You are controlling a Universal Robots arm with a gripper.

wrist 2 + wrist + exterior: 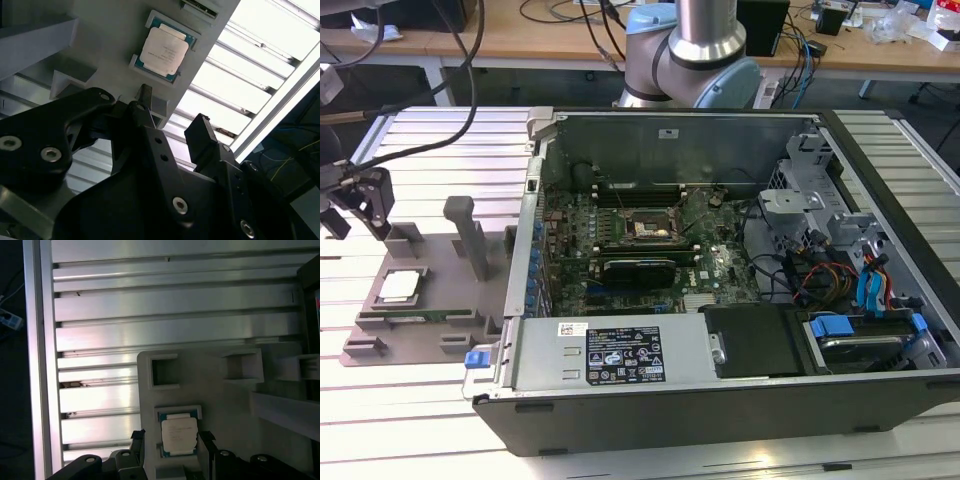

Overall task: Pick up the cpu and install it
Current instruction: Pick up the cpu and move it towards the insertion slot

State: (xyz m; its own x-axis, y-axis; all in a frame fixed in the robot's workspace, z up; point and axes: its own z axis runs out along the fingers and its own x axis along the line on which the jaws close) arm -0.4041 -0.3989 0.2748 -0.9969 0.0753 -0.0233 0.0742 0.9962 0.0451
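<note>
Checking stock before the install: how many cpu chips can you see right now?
1. The cpu lies flat in a recess of the grey holder at the exterior view's left, beneath the open gripper. Others could be hidden inside the computer case.

Below the parted jaws, clear of them: cpu (179,435), in a pocket of the fixture tray (220,400), on the bench (165,300). Well off from the jaws, beside the tray on the exterior view's right: computer case (670,415), socket (650,228) inside.
</note>
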